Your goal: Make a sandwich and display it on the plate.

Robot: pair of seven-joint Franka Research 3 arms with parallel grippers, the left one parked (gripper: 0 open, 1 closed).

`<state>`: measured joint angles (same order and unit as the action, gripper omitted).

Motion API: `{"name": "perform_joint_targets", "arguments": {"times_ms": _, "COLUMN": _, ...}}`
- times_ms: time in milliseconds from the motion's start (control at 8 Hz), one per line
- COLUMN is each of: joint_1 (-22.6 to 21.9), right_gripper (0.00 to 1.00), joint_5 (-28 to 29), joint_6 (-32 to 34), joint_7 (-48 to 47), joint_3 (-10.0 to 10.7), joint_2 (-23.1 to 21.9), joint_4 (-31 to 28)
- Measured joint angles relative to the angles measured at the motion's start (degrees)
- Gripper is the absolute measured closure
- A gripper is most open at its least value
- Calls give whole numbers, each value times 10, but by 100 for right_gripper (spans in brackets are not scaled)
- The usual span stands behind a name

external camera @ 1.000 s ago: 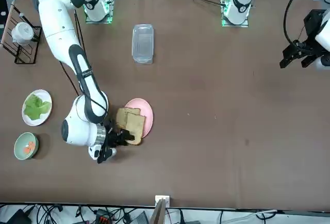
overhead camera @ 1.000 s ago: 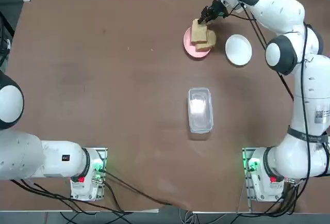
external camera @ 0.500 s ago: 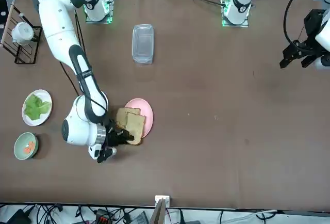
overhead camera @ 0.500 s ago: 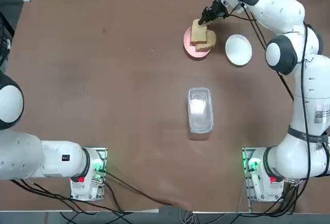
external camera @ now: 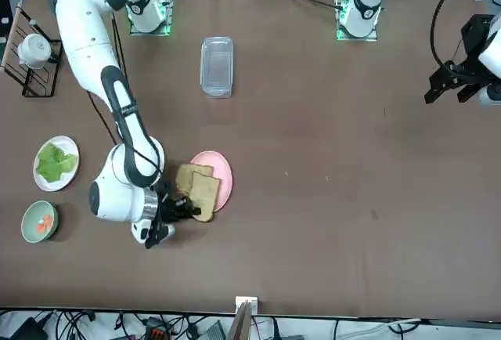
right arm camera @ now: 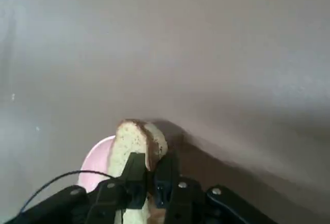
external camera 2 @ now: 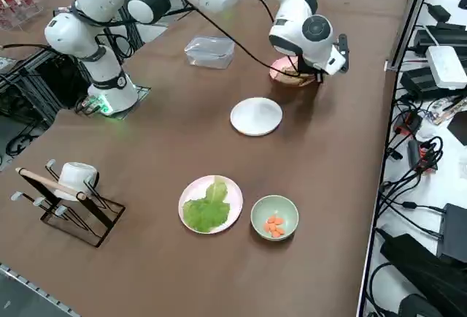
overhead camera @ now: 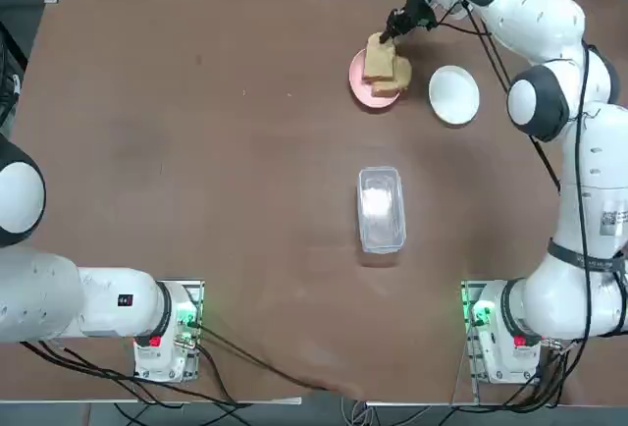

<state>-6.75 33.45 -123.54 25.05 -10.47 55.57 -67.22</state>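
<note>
Brown tabletop (overhead camera: 196, 151) stretched out before us, with a clear lidded box (overhead camera: 381, 208) nearest the bases. Farther on we saw the empty white plate (overhead camera: 453, 93) beside the pink plate (overhead camera: 365, 92) (two bread slices (overhead camera: 389, 73) lay there). At the far edge, our right gripper (overhead camera: 392, 35) had clamped one slice's edge.

Brown table (overhead camera: 196, 151) with plates (overhead camera: 453, 94), clear container (overhead camera: 381, 208).

We cannot see the pink plate's (external camera 2: 281, 71) right part in the right side view; the right gripper (external camera 2: 315, 76) and wrist cover it and most of the bread (external camera 2: 295, 77).
</note>
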Motion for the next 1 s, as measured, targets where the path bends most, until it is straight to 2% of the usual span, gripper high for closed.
{"name": "perform_joint_targets", "arguments": {"times_ms": 375, "joint_1": -1, "right_gripper": 92, "joint_5": 4, "joint_6": 40, "joint_7": -25, "joint_3": -2, "joint_2": -38, "joint_4": 3}}
{"name": "perform_joint_targets", "arguments": {"times_ms": 750, "joint_1": -1, "right_gripper": 92, "joint_5": 4, "joint_6": 107, "joint_7": -37, "joint_3": -2, "joint_2": -85, "joint_4": 5}}
{"name": "perform_joint_targets", "arguments": {"times_ms": 1000, "joint_1": 2, "right_gripper": 92, "joint_5": -17, "joint_6": 143, "joint_7": -104, "joint_3": 7, "joint_2": -119, "joint_4": 6}}
